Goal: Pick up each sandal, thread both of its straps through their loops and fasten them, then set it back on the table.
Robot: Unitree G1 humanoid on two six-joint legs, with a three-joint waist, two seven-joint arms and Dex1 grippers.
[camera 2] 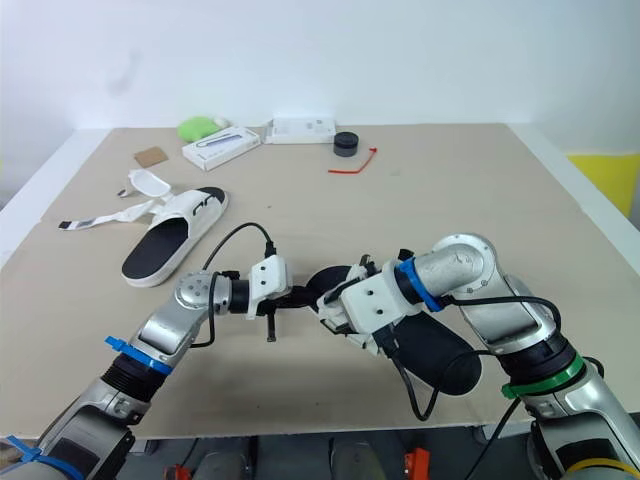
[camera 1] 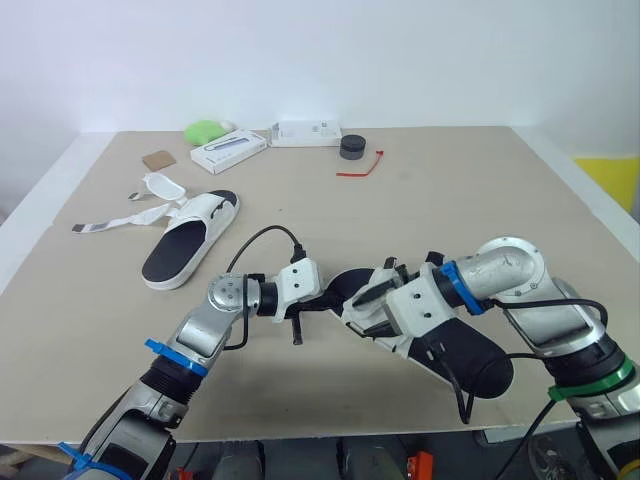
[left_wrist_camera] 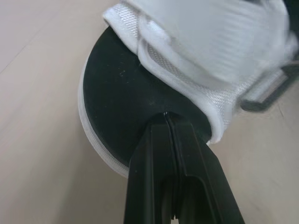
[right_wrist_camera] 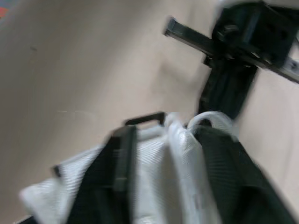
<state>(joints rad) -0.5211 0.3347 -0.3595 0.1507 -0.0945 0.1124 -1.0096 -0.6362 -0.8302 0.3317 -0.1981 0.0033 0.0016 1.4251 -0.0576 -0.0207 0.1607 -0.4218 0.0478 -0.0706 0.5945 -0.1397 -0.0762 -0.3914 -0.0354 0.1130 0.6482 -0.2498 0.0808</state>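
Head view: held sandal (camera 1: 342, 287) is near the front of the counter (camera 1: 450, 200), between left end effector (camera 1: 318, 300) and right end effector (camera 1: 368, 308). We note second sandal (camera 1: 185, 240) lying well apart to the left, straps loose.
Left wrist: end effector pinched closed on black sole (left_wrist_camera: 121, 93) at its edge.
Right wrist: white strap (right_wrist_camera: 159, 186) at the end effector; we cannot tell its grip.

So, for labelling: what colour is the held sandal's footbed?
Black; the sandal shows best in the left wrist view.
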